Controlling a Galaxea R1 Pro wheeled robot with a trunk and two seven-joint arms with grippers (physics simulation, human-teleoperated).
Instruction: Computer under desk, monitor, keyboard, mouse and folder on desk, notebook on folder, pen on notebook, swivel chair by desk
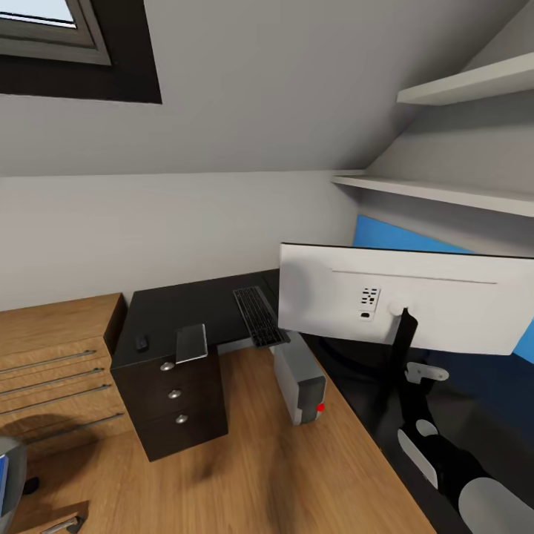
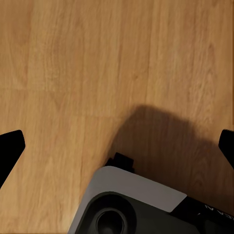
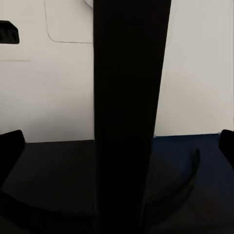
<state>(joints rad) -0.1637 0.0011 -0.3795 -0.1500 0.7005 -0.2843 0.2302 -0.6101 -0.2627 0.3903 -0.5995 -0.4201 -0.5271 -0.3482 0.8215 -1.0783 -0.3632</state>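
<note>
Found monitor (image 1: 404, 297), keyboard (image 1: 259, 315) and mouse (image 1: 141, 343) on the surface (image 1: 185, 304) (computer (image 1: 300, 378) alongside); judged folder stacking outstanding. Showed left hand (image 2: 117, 141) released, right hand (image 3: 117, 141) released astride the stand (image 3: 126, 73).

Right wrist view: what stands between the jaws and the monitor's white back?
The monitor's thin black stand rises directly ahead between the open jaw tips, in front of the wide white-backed monitor; nothing else intervenes in that view.
</note>
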